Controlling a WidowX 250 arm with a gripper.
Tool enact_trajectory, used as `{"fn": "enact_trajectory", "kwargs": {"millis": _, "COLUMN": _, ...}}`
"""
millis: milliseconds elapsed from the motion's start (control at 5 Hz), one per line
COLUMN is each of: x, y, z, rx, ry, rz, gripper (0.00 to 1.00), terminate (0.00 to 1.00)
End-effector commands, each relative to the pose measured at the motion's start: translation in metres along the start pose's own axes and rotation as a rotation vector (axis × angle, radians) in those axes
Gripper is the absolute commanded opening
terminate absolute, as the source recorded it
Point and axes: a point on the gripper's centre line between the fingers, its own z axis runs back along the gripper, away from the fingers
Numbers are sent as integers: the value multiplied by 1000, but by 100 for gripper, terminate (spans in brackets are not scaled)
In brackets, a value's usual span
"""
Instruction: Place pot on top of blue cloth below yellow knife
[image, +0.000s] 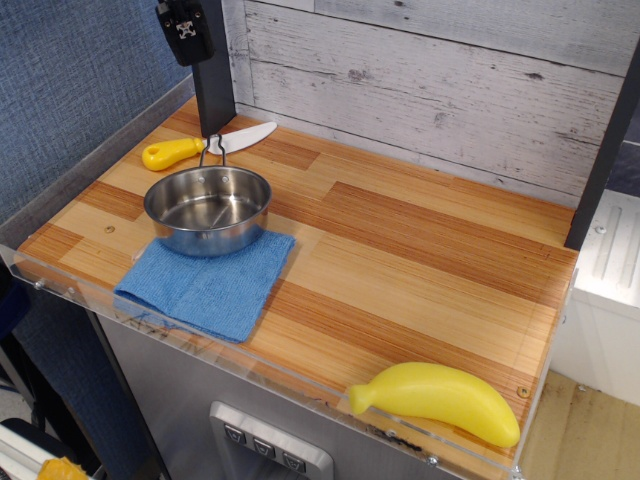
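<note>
The shiny steel pot stands upright at the left of the wooden table, its front half on the far edge of the blue cloth and its back half over bare wood. Its wire loop handle points back and lies across the yellow knife, whose white blade points right. My gripper is a small black block high at the top left, well above the pot and holding nothing that I can see. Its fingers do not show clearly.
A large yellow plastic banana lies at the front right corner. A black upright post stands just behind the knife, and another at the right edge. A plank wall backs the table.
</note>
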Motion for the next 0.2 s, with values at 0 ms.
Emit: {"fn": "enact_trajectory", "kwargs": {"millis": 0, "x": 6, "y": 6, "z": 29, "rx": 69, "ry": -25, "rz": -12, "gripper": 100, "terminate": 100}}
